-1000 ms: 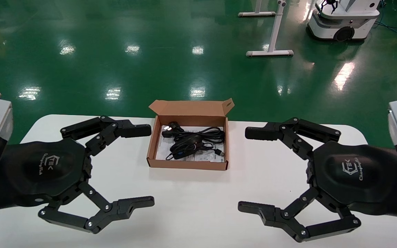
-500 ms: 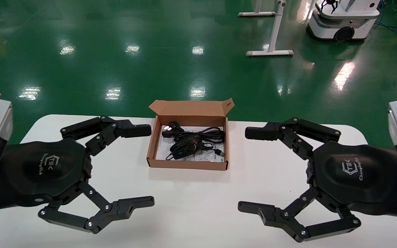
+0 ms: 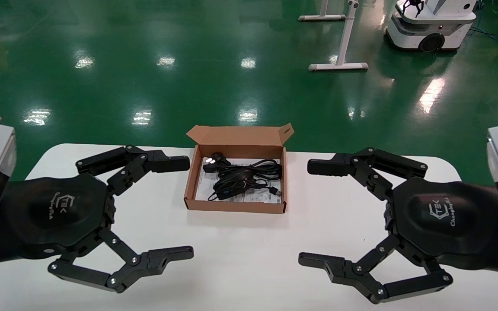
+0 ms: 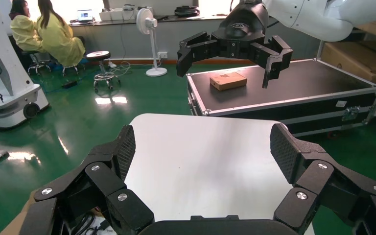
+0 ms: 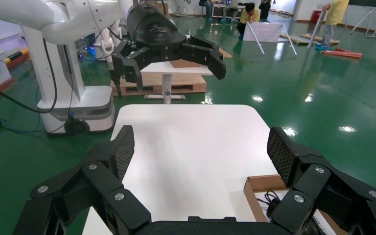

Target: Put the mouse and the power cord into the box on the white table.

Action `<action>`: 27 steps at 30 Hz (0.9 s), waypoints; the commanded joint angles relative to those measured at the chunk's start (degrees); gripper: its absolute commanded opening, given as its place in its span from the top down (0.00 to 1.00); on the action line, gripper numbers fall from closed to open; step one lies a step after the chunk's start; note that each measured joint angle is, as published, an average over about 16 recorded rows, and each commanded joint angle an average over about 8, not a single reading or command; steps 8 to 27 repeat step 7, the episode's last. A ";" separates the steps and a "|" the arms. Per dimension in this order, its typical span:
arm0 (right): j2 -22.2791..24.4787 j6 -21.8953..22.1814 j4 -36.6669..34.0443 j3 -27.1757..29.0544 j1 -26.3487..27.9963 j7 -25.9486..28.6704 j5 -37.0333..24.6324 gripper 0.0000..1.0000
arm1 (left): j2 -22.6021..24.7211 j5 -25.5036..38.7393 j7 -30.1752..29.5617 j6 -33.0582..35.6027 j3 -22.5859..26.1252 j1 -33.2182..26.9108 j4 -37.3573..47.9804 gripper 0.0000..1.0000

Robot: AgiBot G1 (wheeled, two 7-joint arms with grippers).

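Left gripper (image 3: 180, 207): positioned above the left part of the white table (image 3: 240, 263), left of the box, fingers spread wide apart, nothing between them. It touches no object. The left wrist view shows the same open fingers (image 4: 122, 152) over bare tabletop, with the other arm's gripper farther off.

Box (image 3: 235, 205): brown cardboard, resting at the centre of the table toward its far edge, between the two grippers and apart from both. The lid flap stands upright along the far side. A white printed sheet lines the bottom.

Power cord (image 3: 262, 166): coiled inside the box, occupying the far portion, plug toward the far left corner.

Mouse (image 3: 232, 178): inside the box, lying on the cord loops near the middle, its thin cable trailing toward the near side.

Right gripper (image 3: 316, 214): positioned above the right part of the table, right of the box, fingers spread wide apart and empty.
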 commanded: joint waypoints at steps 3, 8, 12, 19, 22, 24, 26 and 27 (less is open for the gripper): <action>0.00 0.00 0.00 0.00 0.00 0.00 0.00 0.00 | 0.00 0.00 0.00 0.00 0.00 0.00 0.00 0.00; 0.00 0.00 0.00 0.00 0.00 0.00 0.00 0.00 | 0.00 0.00 0.00 0.00 0.00 0.00 0.00 0.00; 0.00 0.00 0.00 0.00 0.00 0.00 0.00 0.00 | 0.00 0.00 0.00 0.00 0.00 0.00 0.00 0.00; 0.00 0.00 0.00 0.00 0.00 0.00 0.00 0.00 | 0.00 0.00 0.00 0.00 0.00 0.00 0.00 0.00; 0.00 0.00 0.00 0.00 0.00 0.00 0.00 0.00 | 0.00 0.00 0.00 0.00 0.00 0.00 0.00 0.00; 0.00 0.00 0.00 0.00 0.00 0.00 0.00 0.00 | 0.00 0.00 0.00 0.00 0.00 0.00 0.00 0.00; 0.00 0.00 0.00 0.00 0.00 0.00 0.00 0.00 | 0.00 0.00 0.00 0.00 0.00 0.00 0.00 0.00; 0.00 0.00 0.00 0.00 0.00 0.00 0.00 0.00 | 0.00 0.00 0.00 0.00 0.00 0.00 0.00 0.00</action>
